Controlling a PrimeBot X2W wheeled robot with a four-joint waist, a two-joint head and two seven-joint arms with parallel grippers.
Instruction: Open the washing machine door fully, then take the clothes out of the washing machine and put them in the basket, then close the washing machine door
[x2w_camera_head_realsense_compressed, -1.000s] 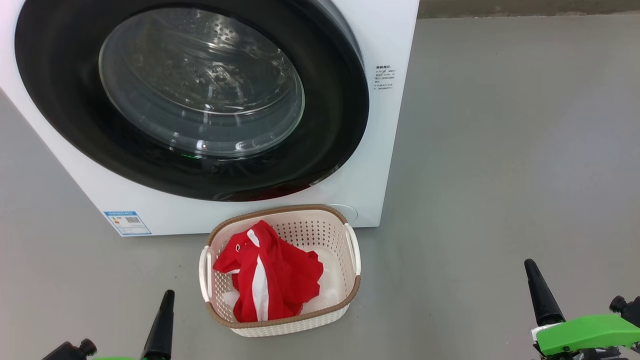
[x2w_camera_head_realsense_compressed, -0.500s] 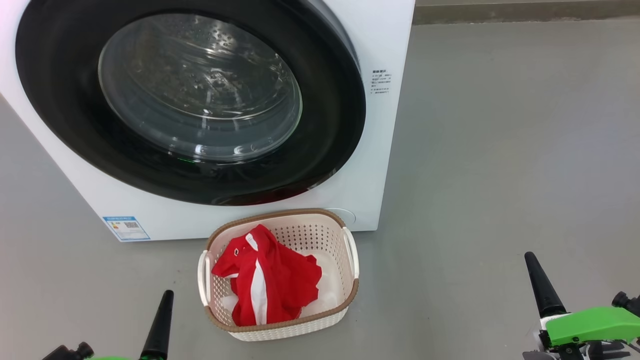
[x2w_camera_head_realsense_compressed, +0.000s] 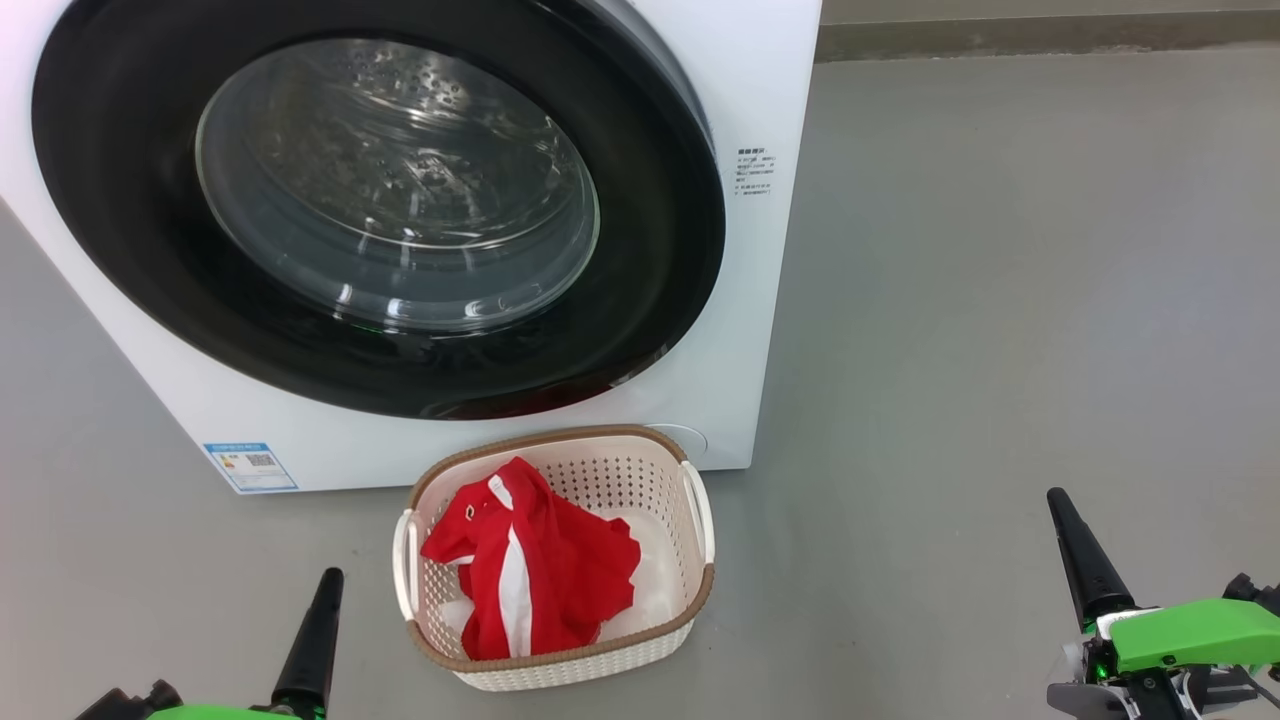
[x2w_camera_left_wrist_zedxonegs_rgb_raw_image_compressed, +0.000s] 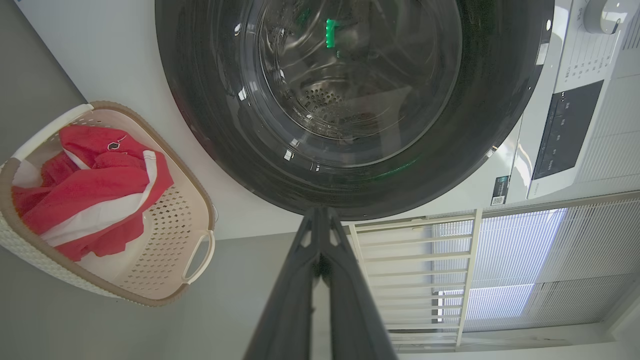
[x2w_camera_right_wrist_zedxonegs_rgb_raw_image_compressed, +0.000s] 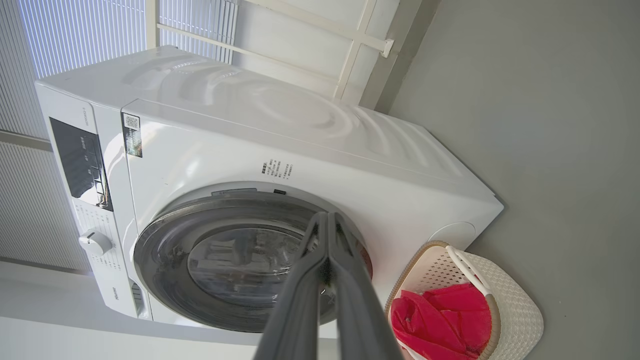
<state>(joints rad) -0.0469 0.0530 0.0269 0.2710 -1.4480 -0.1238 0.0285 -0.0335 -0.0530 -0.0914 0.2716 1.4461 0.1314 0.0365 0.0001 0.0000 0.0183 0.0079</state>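
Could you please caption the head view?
Red clothes lie in the basket before the closed washing machine door; left pincer and right pincer shut.

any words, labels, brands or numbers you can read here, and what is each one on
Nothing is sharp enough to quote.
Blue label, lower front corner of the washing machine: print and a code square, too small to read.
Print block, beside the washing machine door: too small to read.
Code sticker, top front corner: blurred.
Control panel markings: blurred.
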